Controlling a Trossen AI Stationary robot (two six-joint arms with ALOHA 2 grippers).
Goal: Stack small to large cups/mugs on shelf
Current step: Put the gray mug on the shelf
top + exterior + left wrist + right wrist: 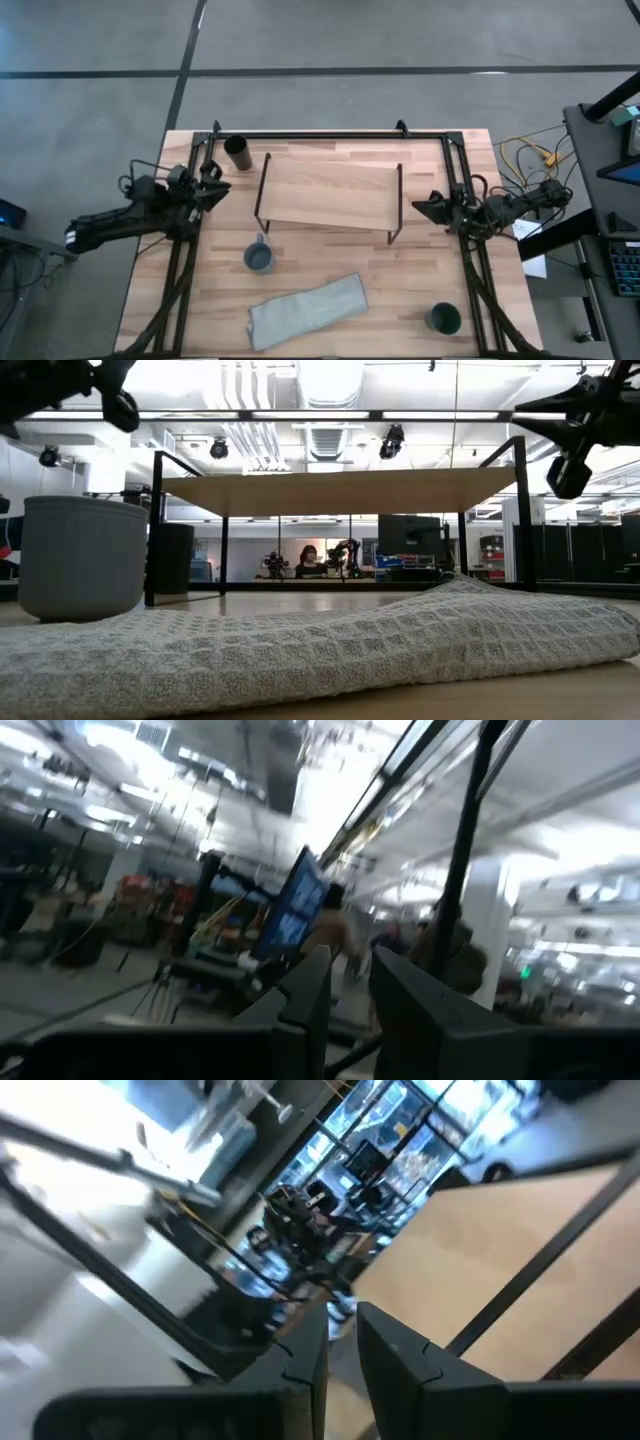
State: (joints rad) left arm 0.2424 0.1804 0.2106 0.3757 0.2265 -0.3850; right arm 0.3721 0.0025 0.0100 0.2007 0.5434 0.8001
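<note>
The shelf (330, 195) stands mid-table on black wire legs, its board bare; it also shows in the low view (340, 490). A black cup (237, 152) stands by the far left corner. A grey-blue mug (259, 257) stands upright near the shelf's near left leg, and shows in the low view (82, 557). A dark teal cup (443, 319) stands at the near right. My left gripper (215, 185) hovers left of the shelf. My right gripper (420, 207) hovers right of it. Both are empty, their fingers a narrow gap apart.
A grey waffle cloth (305, 310) lies folded near the table's front edge, in front of the mug. A black metal frame (330, 134) runs along the table's far edge and down both sides. Cables and equipment stand beyond the right edge.
</note>
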